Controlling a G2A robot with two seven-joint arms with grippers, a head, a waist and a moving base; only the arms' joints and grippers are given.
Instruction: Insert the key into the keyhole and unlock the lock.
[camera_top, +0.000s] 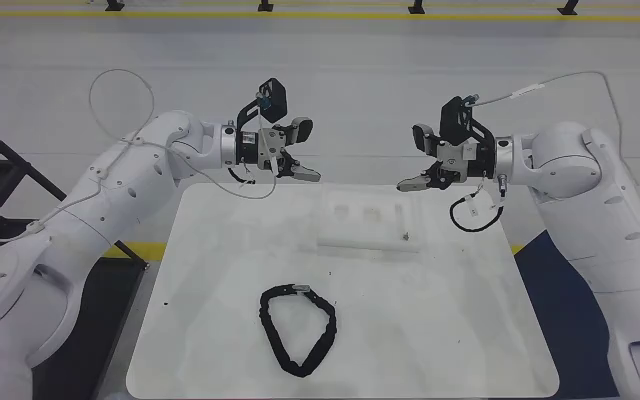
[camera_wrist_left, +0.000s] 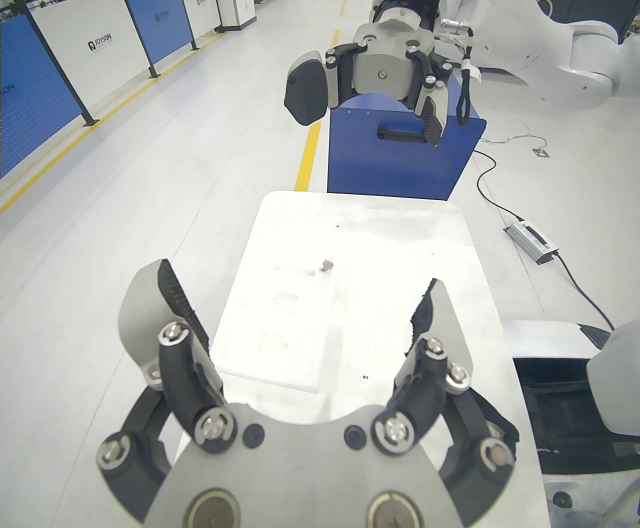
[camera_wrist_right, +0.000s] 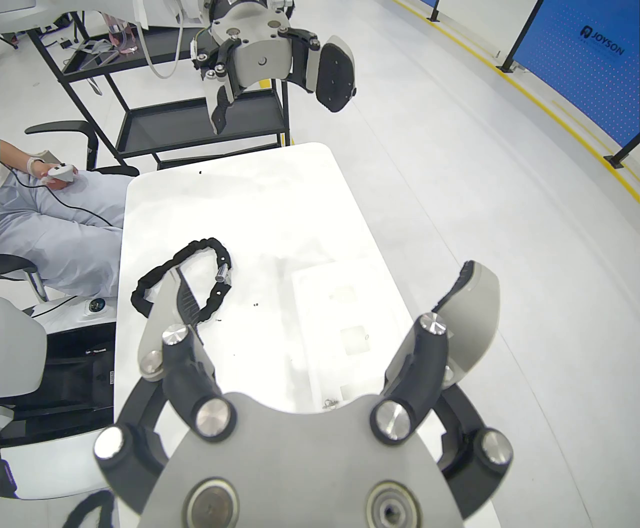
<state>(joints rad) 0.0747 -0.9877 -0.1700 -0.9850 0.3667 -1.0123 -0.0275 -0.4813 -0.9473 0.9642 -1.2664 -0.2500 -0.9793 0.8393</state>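
- Hovering above the far edge of the table (camera_top: 200, 330), the left gripper (camera_top: 303, 150) and right gripper (camera_top: 418, 160) face each other. Each has its jaws spread wide and holds nothing.
- Key (camera_top: 406, 237): a small metal piece on the white tray (camera_top: 360, 238), below the right gripper and a little toward the robot. It lies across the tray from the left gripper.
- Lock (camera_top: 298, 328): a black chain loop with a metal cylinder end, flat on the table. It is well apart from both grippers, robot-side of the tray, and closer to the left one.
- Progress, as judged: nothing is begun, with the key not picked up and the lock untouched. Grasping the key, steadying the cylinder, inserting and turning all remain.
- Surroundings: a blue cabinet (camera_wrist_left: 400, 165) behind the right gripper and a black cart (camera_wrist_right: 200, 125) behind the left.
- Hindrance, as judged: the key is tiny and lies low on the tray, so the pinch must come close to the surface. The limp chain may shift when handled.
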